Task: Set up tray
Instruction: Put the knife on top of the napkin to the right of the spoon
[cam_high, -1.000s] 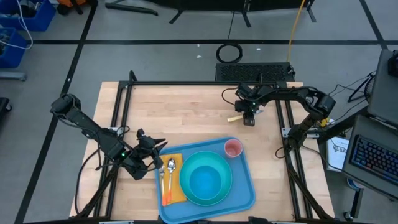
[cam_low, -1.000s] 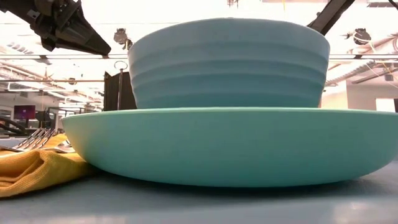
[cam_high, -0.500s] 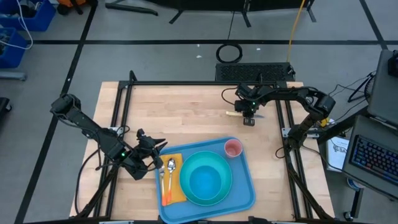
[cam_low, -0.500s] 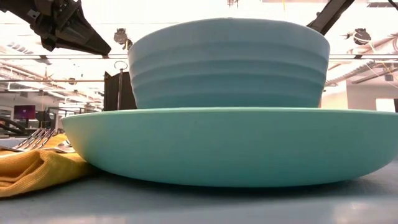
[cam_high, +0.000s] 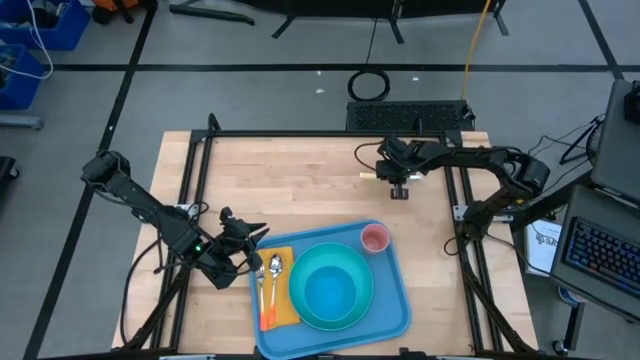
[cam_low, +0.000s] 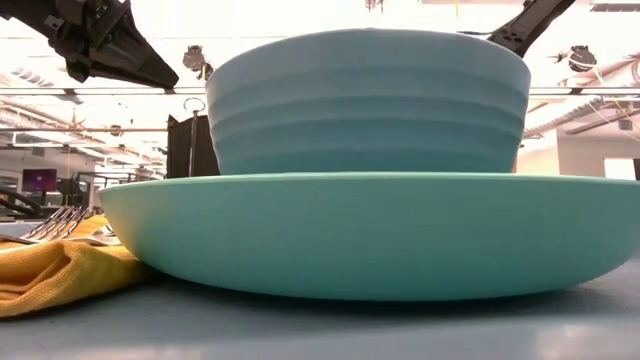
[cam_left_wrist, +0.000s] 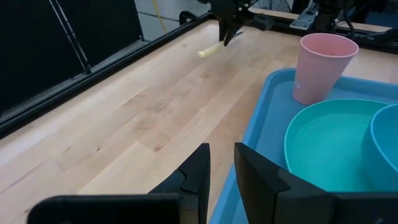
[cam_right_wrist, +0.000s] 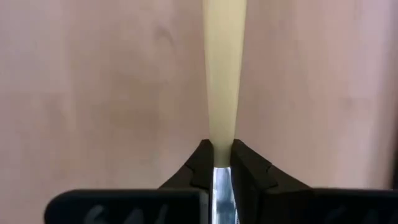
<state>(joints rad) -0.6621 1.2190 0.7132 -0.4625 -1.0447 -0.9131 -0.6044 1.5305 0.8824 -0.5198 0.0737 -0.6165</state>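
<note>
The left gripper (cam_high: 258, 236) is held up at about 8 o'clock of the counter (cam_high: 300, 180), just beside the left rim of the tray (cam_high: 395, 300); its fingers (cam_left_wrist: 198, 168) are only narrowly apart and hold nothing. The blue tray lies at 6 o'clock of the counter. On it, from left to right, are a yellow napkin (cam_high: 283, 305) with a spoon (cam_high: 274, 270) and a fork (cam_high: 261, 283), a teal plate (cam_high: 322, 262) with a teal bowl (cam_high: 330, 292) on it, and a pink cup (cam_high: 374, 238) in the far right corner. The right gripper (cam_high: 392, 174) is at about 1 o'clock, closed on a knife with a pale handle (cam_right_wrist: 222, 68), which sticks out to its left.
</note>
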